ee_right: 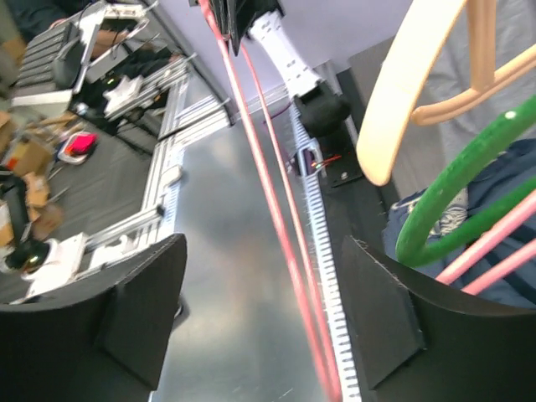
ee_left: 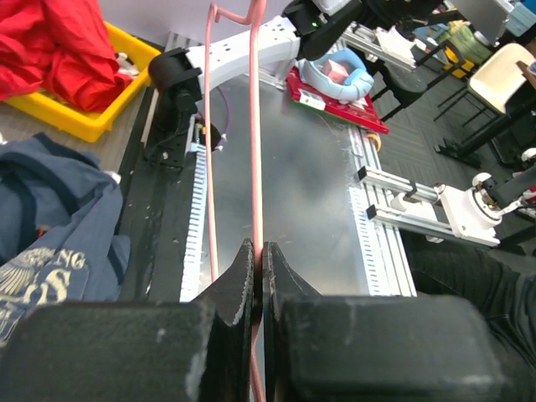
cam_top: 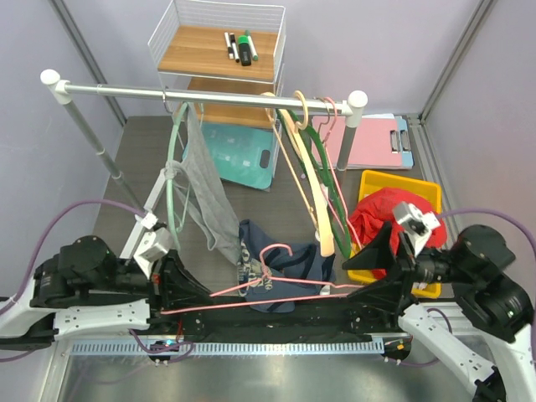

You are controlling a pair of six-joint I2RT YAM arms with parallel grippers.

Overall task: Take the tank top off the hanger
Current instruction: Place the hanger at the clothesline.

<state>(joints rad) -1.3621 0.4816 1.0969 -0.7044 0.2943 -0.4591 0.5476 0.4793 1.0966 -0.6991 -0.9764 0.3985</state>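
A pink wire hanger (cam_top: pixel 268 299) stretches level between my two grippers, high above the table's front edge. My left gripper (cam_top: pixel 209 295) is shut on one end of its wire; in the left wrist view the hanger (ee_left: pixel 258 126) runs straight out from the pinched jaws of the left gripper (ee_left: pixel 258 251). My right gripper (cam_top: pixel 352 280) stands open around the other end, and the hanger's wires (ee_right: pixel 268 193) pass untouched between the spread jaws of the right gripper (ee_right: pixel 261 247). A navy printed tank top (cam_top: pixel 272 264) lies crumpled on the table under the hanger's hook, also visible as the tank top (ee_left: pixel 50 226).
A metal rail (cam_top: pixel 209 94) carries a mint hanger with a grey garment (cam_top: pixel 205 188), a wooden hanger (cam_top: pixel 306 167), a green hanger (cam_top: pixel 331 197) and pink ones. A yellow bin (cam_top: pixel 419 188) holds red cloth (cam_top: pixel 381 213). A wire shelf (cam_top: pixel 218 50), teal board (cam_top: pixel 239 155) and pink clipboard (cam_top: pixel 373 142) stand behind.
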